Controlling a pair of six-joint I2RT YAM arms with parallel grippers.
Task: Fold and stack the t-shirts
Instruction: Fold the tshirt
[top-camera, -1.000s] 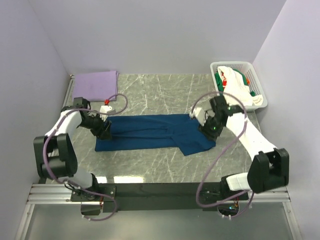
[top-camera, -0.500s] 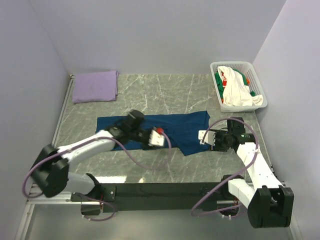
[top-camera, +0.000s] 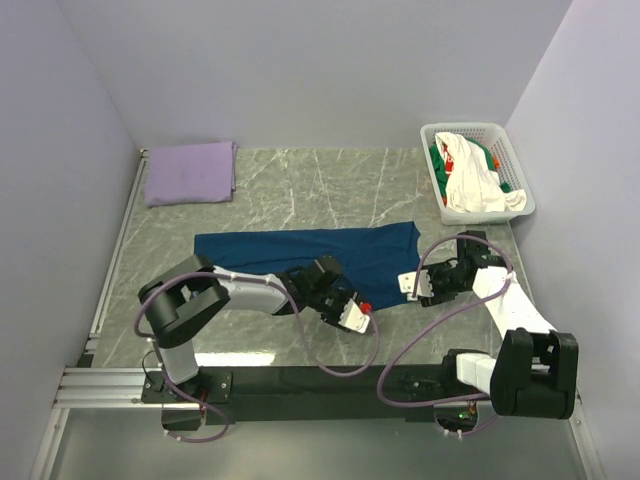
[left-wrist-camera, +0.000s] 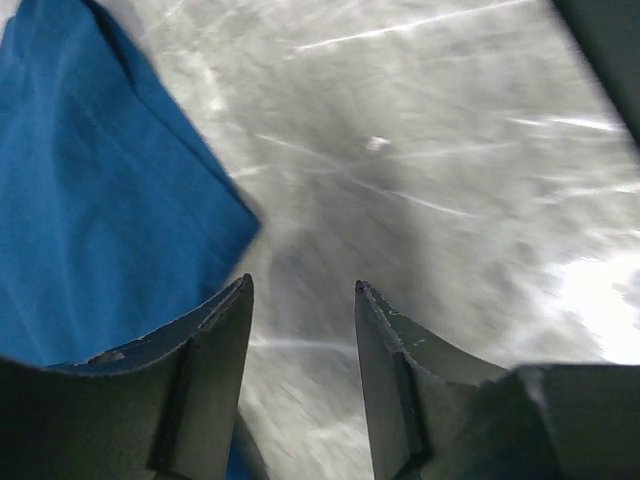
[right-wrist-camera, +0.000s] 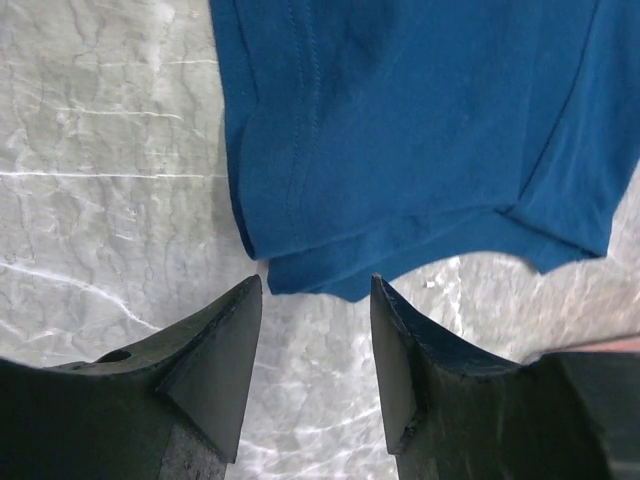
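Left jaws: released and empty, low over bare counter (left-wrist-camera: 450, 200), just beside a corner of the navy t-shirt (left-wrist-camera: 90, 200).
Right jaws: parted, gripping nothing, with the shirt's layered end just ahead.
Shirt: lying lengthwise mid-counter.
Risk, left: closing here likely catches no cloth.
Risk, right: a shallow bite may lift one layer only, skewing the fold.
Left arm (top-camera: 250, 288): stretched low along the shirt's near edge.
Right arm (top-camera: 500, 295): elbow tucked, wrist aimed left.

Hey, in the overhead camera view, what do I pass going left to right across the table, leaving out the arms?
lavender t-shirt → navy-blue t-shirt → white basket
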